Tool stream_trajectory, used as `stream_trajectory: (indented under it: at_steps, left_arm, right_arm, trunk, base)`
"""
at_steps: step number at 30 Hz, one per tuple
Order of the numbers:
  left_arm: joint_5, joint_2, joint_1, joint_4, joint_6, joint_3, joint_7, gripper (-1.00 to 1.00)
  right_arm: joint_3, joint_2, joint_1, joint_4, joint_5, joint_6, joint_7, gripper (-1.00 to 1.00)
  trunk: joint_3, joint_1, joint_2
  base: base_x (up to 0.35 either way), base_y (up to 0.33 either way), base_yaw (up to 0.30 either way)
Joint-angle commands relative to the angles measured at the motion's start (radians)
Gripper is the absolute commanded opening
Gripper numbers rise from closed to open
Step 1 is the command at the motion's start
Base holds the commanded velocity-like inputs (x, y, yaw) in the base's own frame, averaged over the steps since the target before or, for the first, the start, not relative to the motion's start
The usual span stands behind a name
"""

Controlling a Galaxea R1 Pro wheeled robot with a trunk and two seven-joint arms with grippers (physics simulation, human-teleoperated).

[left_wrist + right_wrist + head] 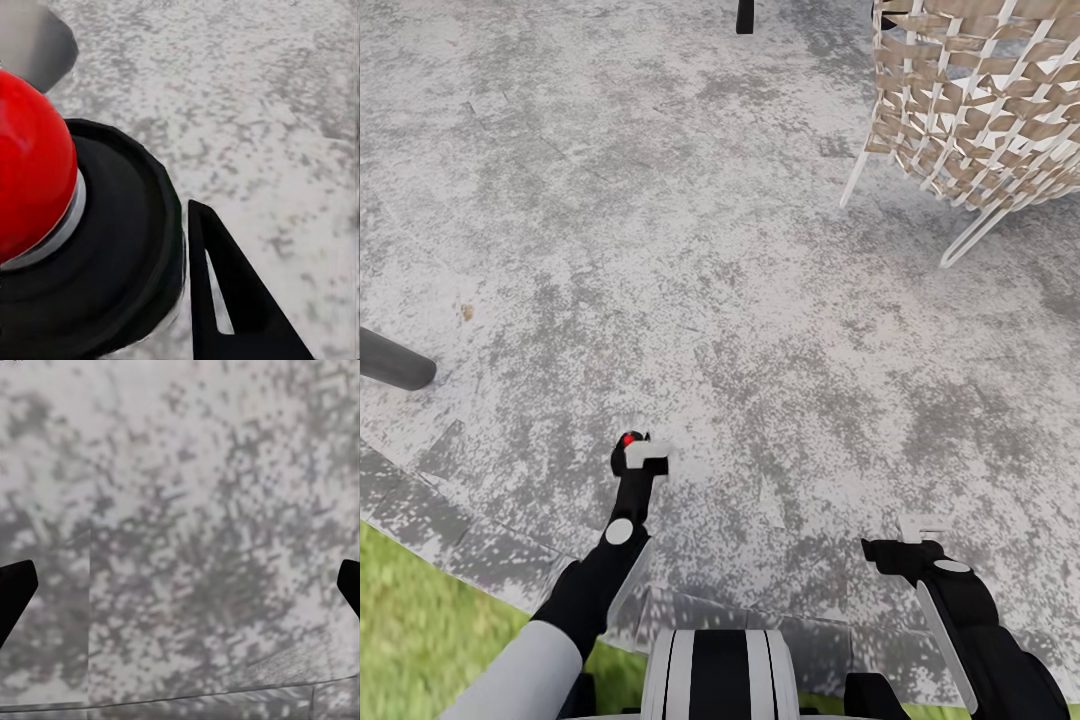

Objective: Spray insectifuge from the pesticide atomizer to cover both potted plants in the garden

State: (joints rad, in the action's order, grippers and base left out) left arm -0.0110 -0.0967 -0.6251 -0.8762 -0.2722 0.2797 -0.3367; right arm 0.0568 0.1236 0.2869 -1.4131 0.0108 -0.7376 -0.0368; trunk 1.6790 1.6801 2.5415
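My left gripper (631,470) is shut on the pesticide atomizer (648,454), held low over the mottled grey patio (660,250). From the head view its red dot points forward. In the left wrist view the atomizer (82,247) looms close as a black round body with a red dome, one black finger (225,300) beside it. My right gripper (908,540) hangs open over bare paving, and in the right wrist view its fingertips (15,592) stand far apart with nothing between them. The potted plants are out of view.
A woven wicker seat (980,100) on thin white legs stands at the far right. A dark grey cylinder (395,362) lies at the left edge, and a dark post (745,15) is at the top. Green lawn (420,640) borders the patio's near left edge.
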Motion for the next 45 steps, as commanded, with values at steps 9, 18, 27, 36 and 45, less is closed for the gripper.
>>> stream_trajectory:
  at_steps: [9,18,27,36,45]
  left_arm:
    - [0.007,0.005,0.135,-0.313,0.179,0.024,-0.002,-1.00]
    - [0.003,0.014,0.146,-0.361,0.232,0.049,-0.008,-1.00]
    - [0.005,0.010,0.257,-0.539,0.229,0.054,-0.046,-1.00]
    - [0.008,0.022,0.286,-0.600,0.311,0.094,-0.053,-1.00]
    - [0.003,0.090,0.285,-0.651,0.396,-0.028,0.291,-1.00]
  right_arm:
    - [0.002,-0.001,-0.001,-0.002,0.000,0.124,0.001,1.00]
    - [-0.003,-0.001,-0.003,-0.002,0.000,0.139,0.002,1.00]
    - [-0.005,-0.002,-0.003,-0.001,0.000,0.135,0.002,1.00]
    - [-0.005,-0.002,-0.003,-0.001,0.000,0.135,0.001,1.00]
    - [-0.004,-0.002,-0.003,-0.001,0.000,0.135,0.002,1.00]
  trunk:
    - [0.000,0.000,0.000]
    - [0.000,0.000,0.000]
    - [-0.008,-0.001,0.000]
    - [-0.043,-0.005,-0.003]
    - [-0.077,-0.009,-0.005]
  base:
    - [0.000,0.000,0.000]
    - [0.000,0.000,0.000]
    - [0.000,0.000,0.000]
    - [0.000,0.000,0.000]
    - [0.000,0.000,0.000]
